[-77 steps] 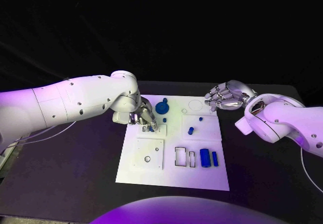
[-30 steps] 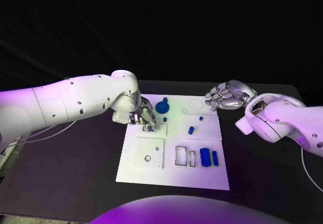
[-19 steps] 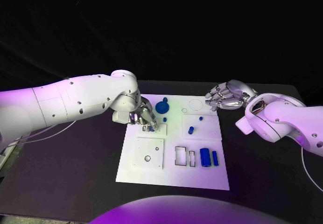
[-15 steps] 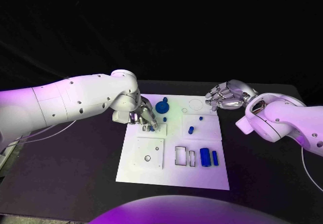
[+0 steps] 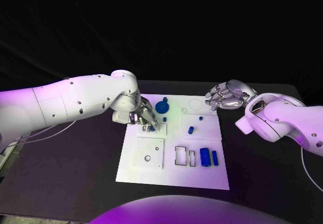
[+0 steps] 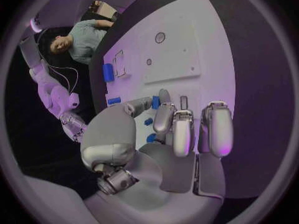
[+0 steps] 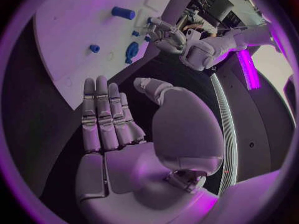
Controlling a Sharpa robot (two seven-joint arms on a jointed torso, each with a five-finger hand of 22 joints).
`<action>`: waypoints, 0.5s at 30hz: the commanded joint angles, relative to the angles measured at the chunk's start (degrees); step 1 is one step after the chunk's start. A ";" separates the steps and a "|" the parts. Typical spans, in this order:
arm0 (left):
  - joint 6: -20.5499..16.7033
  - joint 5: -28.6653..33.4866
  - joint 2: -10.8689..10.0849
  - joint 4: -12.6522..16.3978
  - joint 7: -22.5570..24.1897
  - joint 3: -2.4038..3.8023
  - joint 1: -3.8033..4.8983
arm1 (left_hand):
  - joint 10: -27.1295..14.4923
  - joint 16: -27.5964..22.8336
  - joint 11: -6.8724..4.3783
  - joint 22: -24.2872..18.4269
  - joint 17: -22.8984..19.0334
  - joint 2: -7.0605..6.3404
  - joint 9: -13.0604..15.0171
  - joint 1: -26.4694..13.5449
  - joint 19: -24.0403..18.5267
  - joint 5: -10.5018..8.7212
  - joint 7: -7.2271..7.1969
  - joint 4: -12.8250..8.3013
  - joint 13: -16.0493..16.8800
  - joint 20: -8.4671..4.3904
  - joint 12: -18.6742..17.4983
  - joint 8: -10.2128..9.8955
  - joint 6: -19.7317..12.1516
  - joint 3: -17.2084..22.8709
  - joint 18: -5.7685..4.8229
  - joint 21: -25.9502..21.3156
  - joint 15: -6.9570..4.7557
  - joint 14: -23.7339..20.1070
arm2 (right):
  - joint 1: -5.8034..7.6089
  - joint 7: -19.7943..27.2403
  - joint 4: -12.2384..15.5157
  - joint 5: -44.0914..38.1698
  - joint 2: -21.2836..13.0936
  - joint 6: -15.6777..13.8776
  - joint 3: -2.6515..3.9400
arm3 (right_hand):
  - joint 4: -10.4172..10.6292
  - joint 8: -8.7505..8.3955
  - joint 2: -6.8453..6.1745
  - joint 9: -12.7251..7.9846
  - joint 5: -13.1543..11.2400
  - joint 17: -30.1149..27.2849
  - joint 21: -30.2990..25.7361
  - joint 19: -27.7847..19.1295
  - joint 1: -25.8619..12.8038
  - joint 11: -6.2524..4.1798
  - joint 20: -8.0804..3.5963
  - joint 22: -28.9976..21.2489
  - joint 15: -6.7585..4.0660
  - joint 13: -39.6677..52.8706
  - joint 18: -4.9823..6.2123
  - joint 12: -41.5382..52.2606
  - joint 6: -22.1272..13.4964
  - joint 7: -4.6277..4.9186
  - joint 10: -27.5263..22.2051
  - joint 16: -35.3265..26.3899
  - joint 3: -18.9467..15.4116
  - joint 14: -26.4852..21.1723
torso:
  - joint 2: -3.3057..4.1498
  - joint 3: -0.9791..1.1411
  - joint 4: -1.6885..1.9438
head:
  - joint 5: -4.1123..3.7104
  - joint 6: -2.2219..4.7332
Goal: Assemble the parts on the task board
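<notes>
Nearest on the task board (image 5: 135, 176), which lies flat in the middle of the dark surface (image 5: 74, 177), two blue blocks (image 5: 204, 157) are seen standing side by side next to a pair of empty rectangular slots (image 5: 180, 156). These blocks are judged to be light, rigid plastic with smooth faces, likely to slip under metal fingertips, so they would best be taken across their long flat sides, low down, with a light pinch. Further in, a short blue peg (image 5: 190, 130) stands upright on the board; being small and round, it is thought easy to tip or roll and is best held from above at its top. Beside it, the left robot hand (image 5: 144, 116) is lowered over the board's left side with its fingers drawn together, and a small blue part (image 6: 155, 102) is seen at the thumb tip and fingers; whether it is actually held cannot be told. Beyond that, a blue gear-like disc (image 5: 162, 108) lies flat on the board; it is judged stiff and best gripped by its rim. Farthest, the right robot hand (image 5: 226, 96) hovers by the board's far right corner, fingers loosely apart and holding nothing.
</notes>
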 commanded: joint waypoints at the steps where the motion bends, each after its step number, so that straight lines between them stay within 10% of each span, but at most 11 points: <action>1: 0.58 0.33 0.14 0.10 -0.10 0.01 -0.03 | -0.10 0.21 -0.03 12.36 15.10 -0.07 -0.07 -0.47 1.66 -0.38 0.02 0.32 0.02 0.09 -0.30 -0.26 0.50 -0.08 -0.18 -0.13 0.21 5.96 | -0.05 0.25 0.00 -0.14 0.02 0.33 -0.01 | 0.06 0.21 0.11 -0.11 -0.13 -0.08 -0.38 0.12 -0.63 0.19 0.46 -0.15 -0.05 -0.11 0.22 -0.22 -0.43 1.55 -0.44 -0.28 -0.38 -0.52 | -0.02 -0.01 -0.03 | 0.05 0.01; 15: 0.56 0.27 0.06 -0.13 -0.10 0.01 -0.03 | -0.13 0.21 0.02 12.38 15.10 -0.30 -0.12 -2.09 1.68 -1.77 0.06 2.10 -0.01 0.13 -0.32 -0.36 0.72 -1.02 -0.18 -0.21 0.26 5.96 | -0.09 0.32 0.02 -0.04 -0.04 0.44 -0.02 | 0.06 0.47 0.28 -0.31 -0.28 -0.16 -1.38 -0.55 -0.56 0.38 0.83 -1.14 0.31 -0.62 0.20 -0.09 -0.71 1.70 -0.62 -0.95 -0.70 -1.02 | 0.01 -0.04 0.00 | 0.00 0.18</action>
